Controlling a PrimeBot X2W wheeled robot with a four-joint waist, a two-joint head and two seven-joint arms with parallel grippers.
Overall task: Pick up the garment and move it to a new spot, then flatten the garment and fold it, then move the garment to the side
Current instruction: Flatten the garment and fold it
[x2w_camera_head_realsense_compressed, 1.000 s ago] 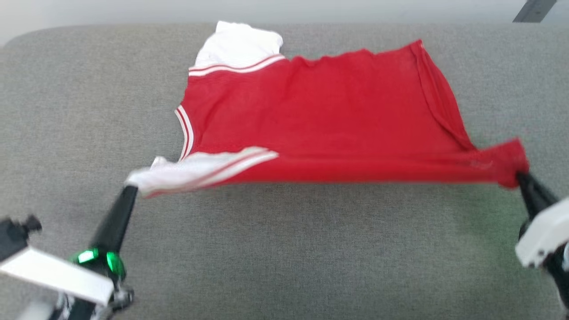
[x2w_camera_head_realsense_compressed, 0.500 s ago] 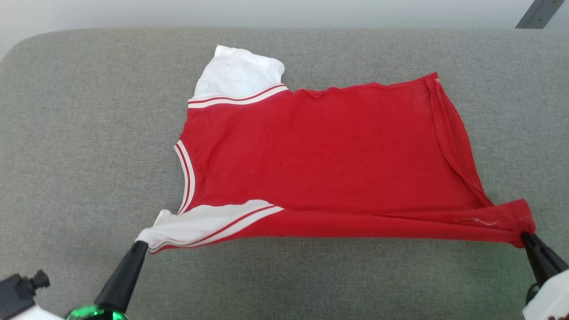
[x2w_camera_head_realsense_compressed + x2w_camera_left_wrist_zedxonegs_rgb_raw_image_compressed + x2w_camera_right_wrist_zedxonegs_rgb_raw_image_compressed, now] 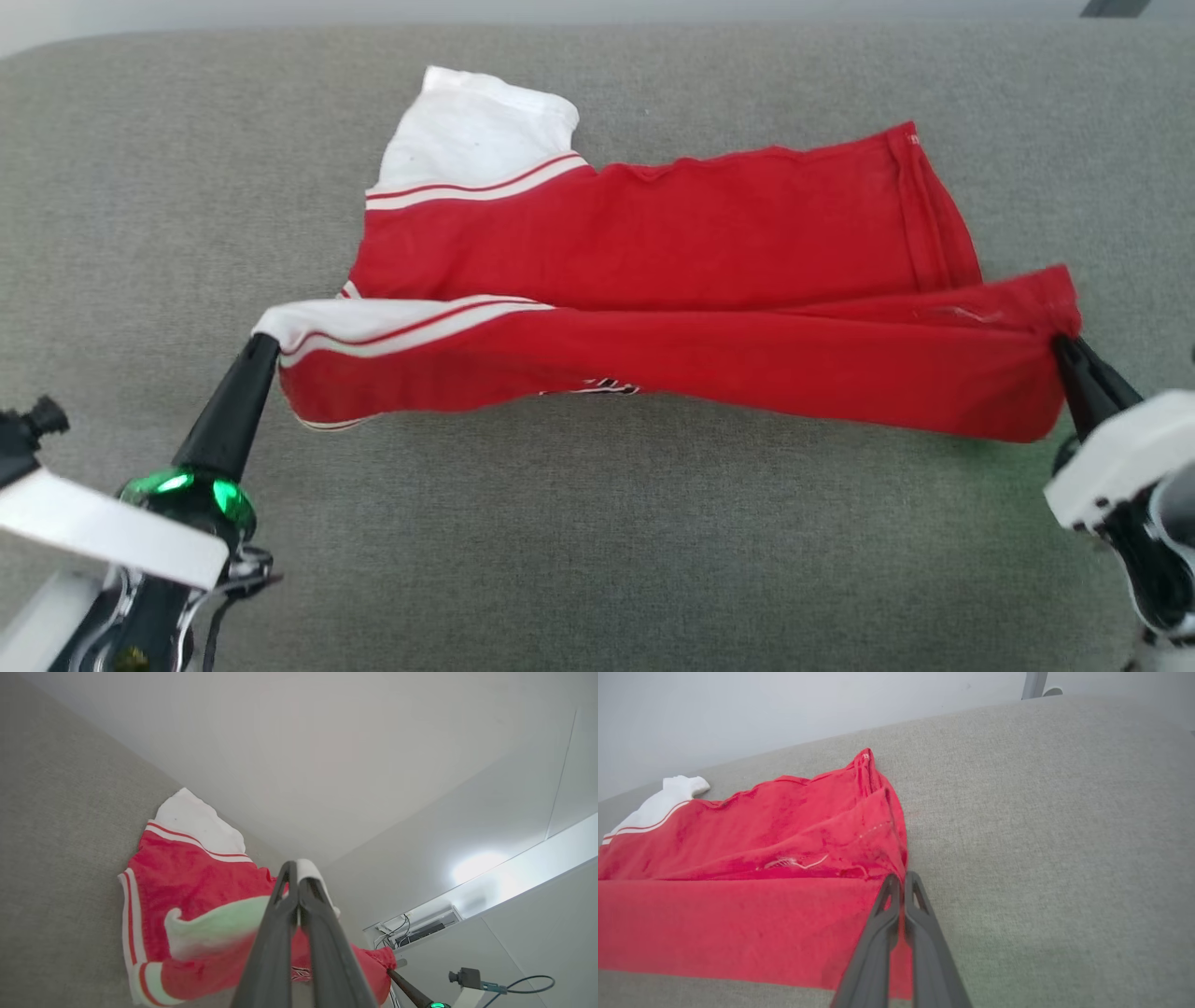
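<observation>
The red garment (image 3: 653,243) with white sleeves lies spread across the grey cushion, its lettering mostly hidden underneath. Its near edge is lifted off the cushion and hangs as a long flap stretched between my two grippers. My left gripper (image 3: 261,341) is shut on the near white sleeve (image 3: 373,322); in the left wrist view that gripper (image 3: 297,870) pinches the sleeve tip. My right gripper (image 3: 1062,343) is shut on the near hem corner at the right, seen also in the right wrist view as gripper (image 3: 902,879) clamped on the garment (image 3: 738,868). The far white sleeve (image 3: 476,135) rests flat.
The grey cushion (image 3: 597,541) stretches wide on all sides of the garment, its far edge meeting a pale wall (image 3: 738,714). A dark metal leg (image 3: 1116,7) shows at the top right. In the left wrist view, my other arm (image 3: 416,994) appears at the bottom right.
Both grippers have raised the garment's near edge and carried it away from me, so the near strip now hangs lifted over the middle of the garment. The head camera also shifted.
</observation>
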